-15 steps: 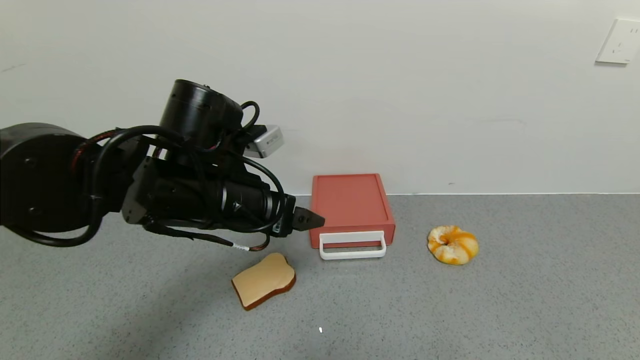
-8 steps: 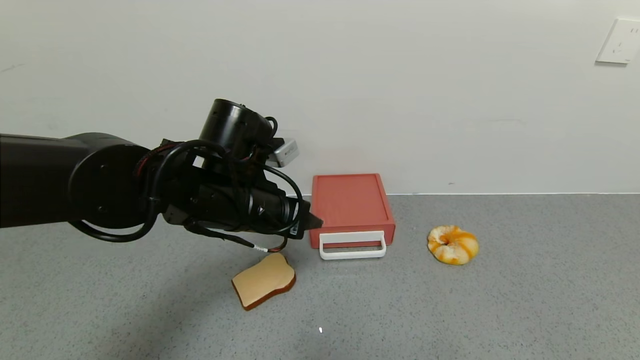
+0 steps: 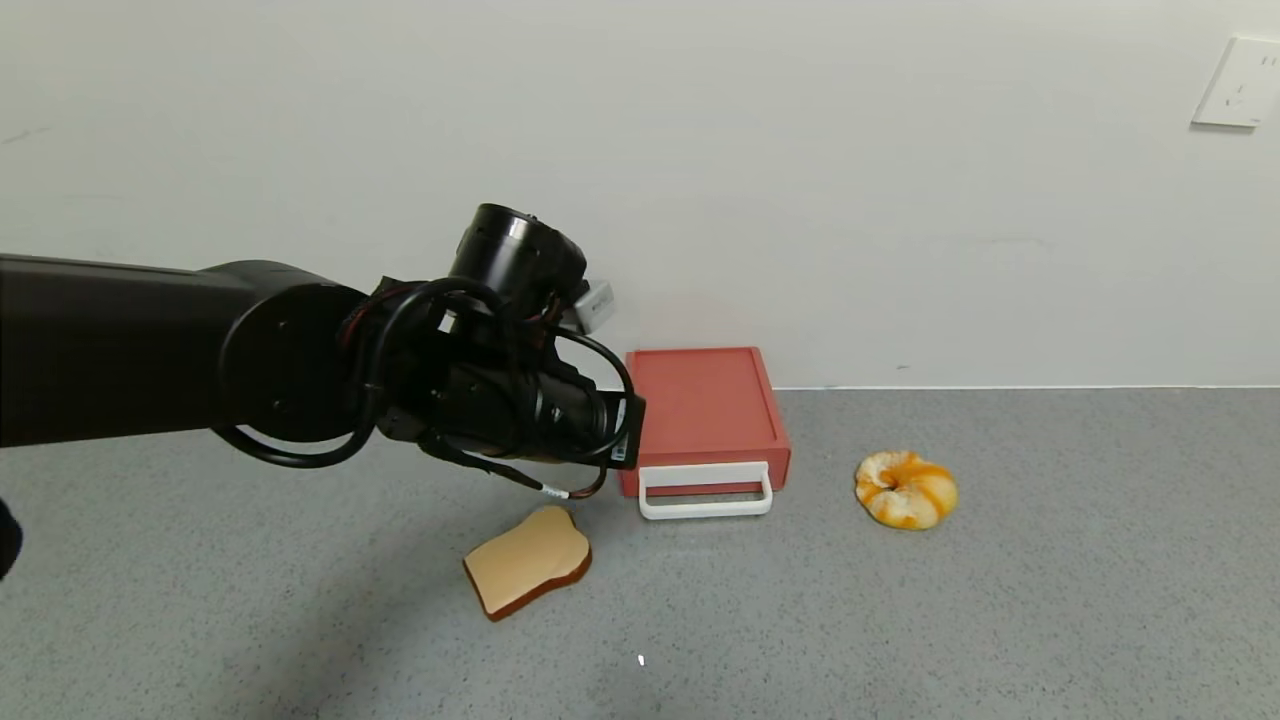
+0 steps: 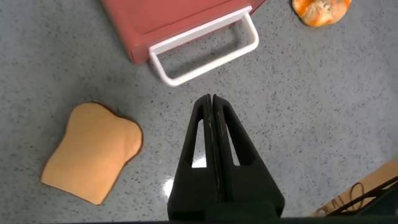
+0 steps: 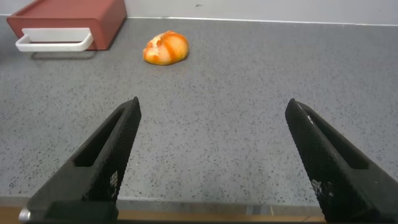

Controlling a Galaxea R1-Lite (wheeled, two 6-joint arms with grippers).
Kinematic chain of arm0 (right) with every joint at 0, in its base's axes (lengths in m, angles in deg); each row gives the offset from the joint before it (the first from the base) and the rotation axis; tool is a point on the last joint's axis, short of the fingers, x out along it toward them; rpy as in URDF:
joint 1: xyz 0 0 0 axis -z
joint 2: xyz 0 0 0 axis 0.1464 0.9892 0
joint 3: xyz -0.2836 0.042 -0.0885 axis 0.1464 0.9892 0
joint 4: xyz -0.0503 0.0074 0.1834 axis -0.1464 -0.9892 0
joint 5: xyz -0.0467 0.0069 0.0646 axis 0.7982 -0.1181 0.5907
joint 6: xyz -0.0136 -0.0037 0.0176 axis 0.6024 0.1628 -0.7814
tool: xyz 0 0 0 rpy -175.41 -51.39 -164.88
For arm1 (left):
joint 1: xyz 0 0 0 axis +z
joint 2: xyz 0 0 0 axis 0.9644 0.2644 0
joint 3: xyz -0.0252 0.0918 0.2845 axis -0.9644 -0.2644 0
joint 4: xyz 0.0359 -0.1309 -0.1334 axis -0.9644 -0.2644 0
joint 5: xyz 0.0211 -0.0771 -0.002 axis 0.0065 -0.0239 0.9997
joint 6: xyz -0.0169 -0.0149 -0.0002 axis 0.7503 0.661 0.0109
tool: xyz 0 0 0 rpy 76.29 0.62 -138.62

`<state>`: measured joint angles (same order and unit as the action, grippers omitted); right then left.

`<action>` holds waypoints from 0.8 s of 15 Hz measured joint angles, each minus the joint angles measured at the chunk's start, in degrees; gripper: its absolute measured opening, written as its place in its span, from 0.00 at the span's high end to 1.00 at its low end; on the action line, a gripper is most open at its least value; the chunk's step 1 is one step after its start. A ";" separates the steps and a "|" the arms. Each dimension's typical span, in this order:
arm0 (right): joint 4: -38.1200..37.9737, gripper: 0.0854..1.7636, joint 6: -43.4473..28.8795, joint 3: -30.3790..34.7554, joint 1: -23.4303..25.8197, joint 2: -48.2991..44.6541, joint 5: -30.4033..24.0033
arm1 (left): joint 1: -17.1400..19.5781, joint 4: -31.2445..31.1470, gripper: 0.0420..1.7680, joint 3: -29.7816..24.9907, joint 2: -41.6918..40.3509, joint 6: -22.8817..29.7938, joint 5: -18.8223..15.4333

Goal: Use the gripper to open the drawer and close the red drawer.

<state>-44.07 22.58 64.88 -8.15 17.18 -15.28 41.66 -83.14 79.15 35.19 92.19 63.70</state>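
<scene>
Closed left claw (image 4: 212, 109) seemingly above drawer (image 4: 168, 25) handle (image 4: 205, 55).

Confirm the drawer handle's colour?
White; the handle on the salmon-red drawer shows best in the left wrist view.

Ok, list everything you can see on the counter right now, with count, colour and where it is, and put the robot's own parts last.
drawer: one, salmon-red, against the wall, closed
handle: one, white loop, on the drawer's front
bread slice: one, tan with brown crust, in front of the drawer toward the robot's left
ring-shaped pastry: one, orange and white, to the right of the drawer
wall socket: one, white, upper right of wall
left gripper: black, shut, above the counter near the handle
right gripper: black, open, well above the counter's front edge
</scene>
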 joint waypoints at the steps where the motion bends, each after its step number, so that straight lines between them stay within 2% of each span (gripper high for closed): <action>1: 0.00 0.03 -0.02 0.00 0.00 0.00 0.00 | -0.50 -0.79 0.96 1.13 0.72 1.30 0.15; 8: 0.00 0.03 -0.02 0.00 0.00 0.00 0.01 | -4.02 -2.65 0.96 7.05 7.42 8.94 0.22; 12: 0.00 0.03 -0.02 0.00 0.00 0.00 0.00 | -6.49 -6.33 0.96 13.25 12.69 12.07 0.29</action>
<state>-44.07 22.55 64.88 -8.15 17.18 -15.28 35.17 -89.47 92.40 47.88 104.26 63.99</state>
